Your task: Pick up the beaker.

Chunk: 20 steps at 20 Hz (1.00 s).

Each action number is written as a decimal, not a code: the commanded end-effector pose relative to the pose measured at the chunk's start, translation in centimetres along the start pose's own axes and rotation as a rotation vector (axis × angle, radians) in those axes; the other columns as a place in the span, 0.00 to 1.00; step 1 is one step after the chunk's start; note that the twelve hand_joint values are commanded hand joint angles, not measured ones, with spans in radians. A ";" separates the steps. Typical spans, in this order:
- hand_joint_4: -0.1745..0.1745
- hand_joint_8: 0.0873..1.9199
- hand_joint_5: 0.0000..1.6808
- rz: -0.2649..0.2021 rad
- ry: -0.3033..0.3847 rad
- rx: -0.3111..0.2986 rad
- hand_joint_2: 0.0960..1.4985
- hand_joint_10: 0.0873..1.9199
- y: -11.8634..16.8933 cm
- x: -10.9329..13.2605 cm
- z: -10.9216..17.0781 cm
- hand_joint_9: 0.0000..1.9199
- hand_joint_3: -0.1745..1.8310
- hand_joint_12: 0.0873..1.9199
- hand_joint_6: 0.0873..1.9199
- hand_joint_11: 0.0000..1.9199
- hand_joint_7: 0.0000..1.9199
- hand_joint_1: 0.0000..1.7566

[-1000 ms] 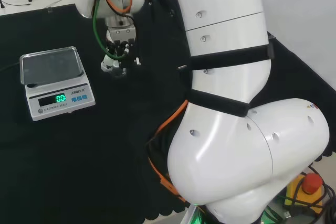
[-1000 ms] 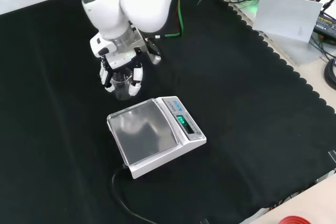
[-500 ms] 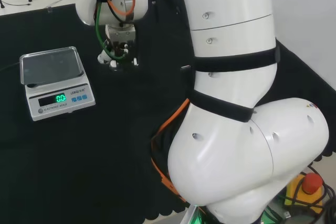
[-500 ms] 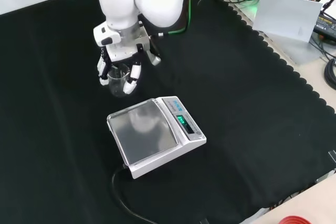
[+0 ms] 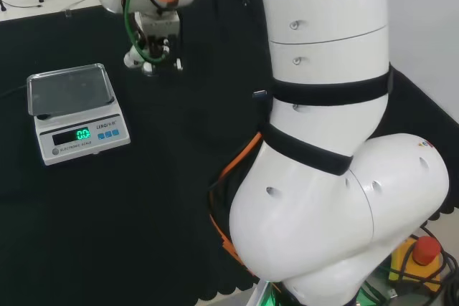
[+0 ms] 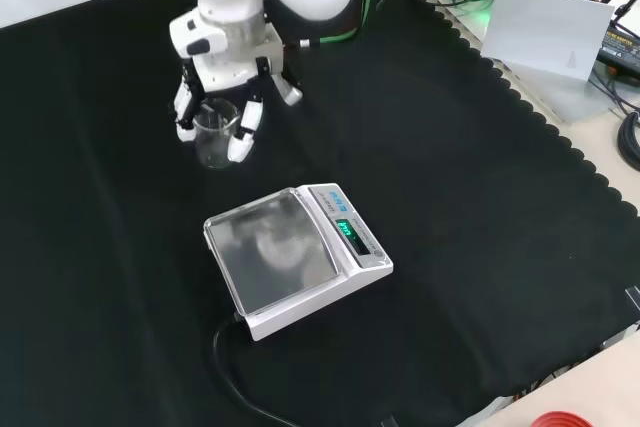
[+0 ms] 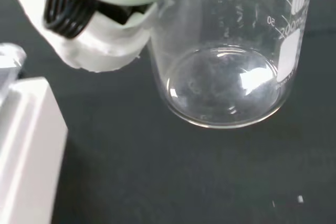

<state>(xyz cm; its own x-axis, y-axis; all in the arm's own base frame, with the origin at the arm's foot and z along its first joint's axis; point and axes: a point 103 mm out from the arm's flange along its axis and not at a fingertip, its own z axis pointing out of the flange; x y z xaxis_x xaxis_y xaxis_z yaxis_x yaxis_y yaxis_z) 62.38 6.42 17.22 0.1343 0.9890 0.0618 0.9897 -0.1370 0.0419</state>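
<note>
**Colleague:** What has the robot hand got?

**Me:** From my front view, the black and white robot hand (image 6: 222, 77) has its fingers (image 6: 243, 125) curled down around a clear glass beaker (image 6: 214, 137), one finger on each side of its wall. I count it as closed on the beaker.

**Colleague:** Is the beaker on the counter or off it?

**Me:** My wrist view looks at the beaker's (image 7: 226, 72) round base from above, with black cloth behind it, so it appears lifted off the counter (image 6: 480, 247). It looks empty, and it is upright. A white part of the robot hand (image 7: 100, 30) sits just beside its wall there.

**Colleague:** Where over the counter?

**Me:** Toward the far edge in the front view, left of centre. The white digital scale with a steel pan (image 6: 295, 257) stands nearer the front edge, apart from the beaker. In the head view I see the robot hand (image 5: 153, 51) beyond the scale (image 5: 75, 112), toward the far edge of the counter (image 5: 143, 213), left of the arm's white links (image 5: 323, 141). I cannot make out the glass in that view.
</note>
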 end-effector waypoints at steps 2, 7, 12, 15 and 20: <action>0.00 0.23 0.76 -0.081 0.006 -0.055 0.57 0.03 -0.1 3.4 -4.7 0.80 0.17 0.34 0.23 0.77 0.68 0.74; 0.10 0.26 0.78 -0.123 0.012 -0.076 0.54 0.02 0.0 5.4 -6.6 0.81 0.20 0.34 0.21 0.77 0.67 0.72; 0.33 0.35 0.85 -0.185 0.022 -0.066 0.42 0.00 0.2 9.7 -7.0 0.81 0.34 0.32 0.13 0.78 0.63 0.68; 0.34 0.36 0.85 -0.226 0.027 -0.048 0.42 0.00 0.3 11.9 -6.3 0.81 0.34 0.32 0.12 0.78 0.63 0.68; 0.35 0.36 0.85 -0.273 0.030 -0.021 0.42 0.00 0.7 14.5 -5.0 0.81 0.34 0.32 0.12 0.78 0.62 0.68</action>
<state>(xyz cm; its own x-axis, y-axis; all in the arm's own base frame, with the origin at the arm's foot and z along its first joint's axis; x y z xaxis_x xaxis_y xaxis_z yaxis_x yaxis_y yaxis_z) 64.43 16.46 24.57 -0.0673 0.9950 0.0733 0.9910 0.0582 0.1202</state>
